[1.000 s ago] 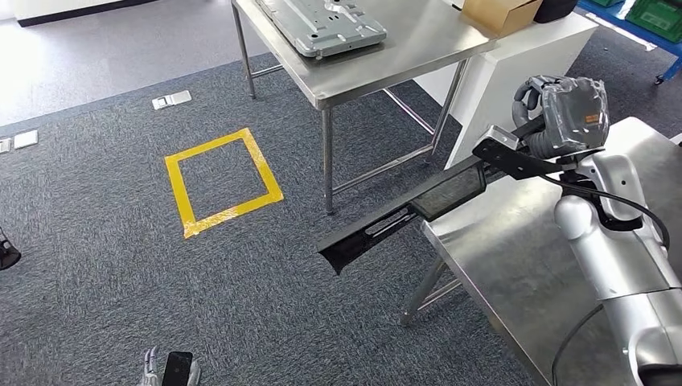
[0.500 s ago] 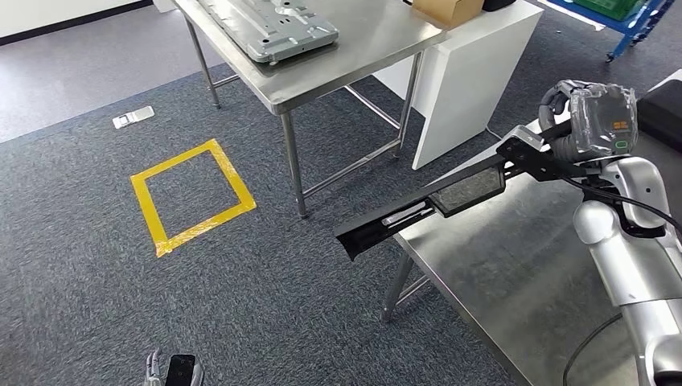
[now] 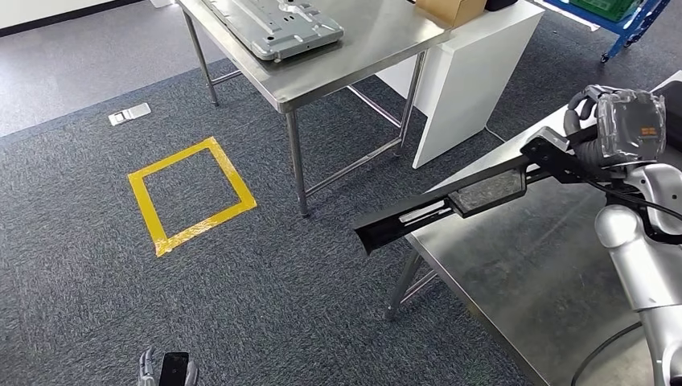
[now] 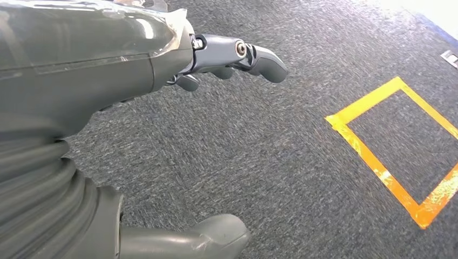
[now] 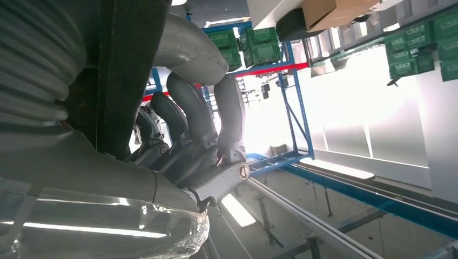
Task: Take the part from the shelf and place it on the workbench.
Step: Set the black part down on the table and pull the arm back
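My left hand [image 4: 178,59] hung over the carpet near the yellow tape square [image 3: 191,195], fingers loosely apart and holding nothing. The part [image 3: 450,199], a long black channel-like strip, was grasped at one end by my right hand [image 3: 615,129], so most of its length stuck out unsupported. Relative to the workbench [image 3: 515,265], the held end lay above the surface and the free tip projected past the bench's near corner, over the floor. I judged the part stiff, fairly light and smooth-faced; an end grip gives leverage, so a hold nearer mid-length would steady it. The bare bench top offered ample room to lay it down; the second steel table [image 3: 378,40] stood well apart from the tip.
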Available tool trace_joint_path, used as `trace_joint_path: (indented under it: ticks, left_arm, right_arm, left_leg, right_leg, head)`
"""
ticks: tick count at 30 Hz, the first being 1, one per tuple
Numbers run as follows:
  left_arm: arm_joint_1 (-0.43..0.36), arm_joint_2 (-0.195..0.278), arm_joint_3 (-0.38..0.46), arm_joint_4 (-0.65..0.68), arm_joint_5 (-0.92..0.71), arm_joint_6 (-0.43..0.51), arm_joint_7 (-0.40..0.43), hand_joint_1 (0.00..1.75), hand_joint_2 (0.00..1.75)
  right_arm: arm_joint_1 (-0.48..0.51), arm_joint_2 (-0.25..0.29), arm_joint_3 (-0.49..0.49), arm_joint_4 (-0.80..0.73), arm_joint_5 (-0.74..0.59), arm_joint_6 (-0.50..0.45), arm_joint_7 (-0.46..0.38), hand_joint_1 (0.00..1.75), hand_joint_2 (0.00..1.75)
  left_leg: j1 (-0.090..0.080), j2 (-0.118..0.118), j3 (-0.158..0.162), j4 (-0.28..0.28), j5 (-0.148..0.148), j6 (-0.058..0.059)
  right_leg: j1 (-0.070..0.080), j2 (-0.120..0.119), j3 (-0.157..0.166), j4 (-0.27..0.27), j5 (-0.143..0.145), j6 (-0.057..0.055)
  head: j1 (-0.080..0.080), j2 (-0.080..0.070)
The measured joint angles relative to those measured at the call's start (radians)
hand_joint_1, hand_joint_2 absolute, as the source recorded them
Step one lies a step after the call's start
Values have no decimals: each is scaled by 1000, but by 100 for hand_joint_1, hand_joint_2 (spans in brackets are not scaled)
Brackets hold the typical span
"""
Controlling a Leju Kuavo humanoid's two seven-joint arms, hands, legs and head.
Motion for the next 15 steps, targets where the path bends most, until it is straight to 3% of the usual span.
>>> trace_joint_path:
  ticks: [15]
  left_arm:
    - [0, 0, 9, -3, -15, 0, 0, 0, 175]
  right_arm:
    - [-13, -18, -4, 55, -11, -24, -25, 152, 175]
  left_leg:
    - [0, 0, -29, 30, -7, 7]
  right_leg:
    - [0, -1, -32, 35, -6, 8]
  head:
    - [-1, 0]
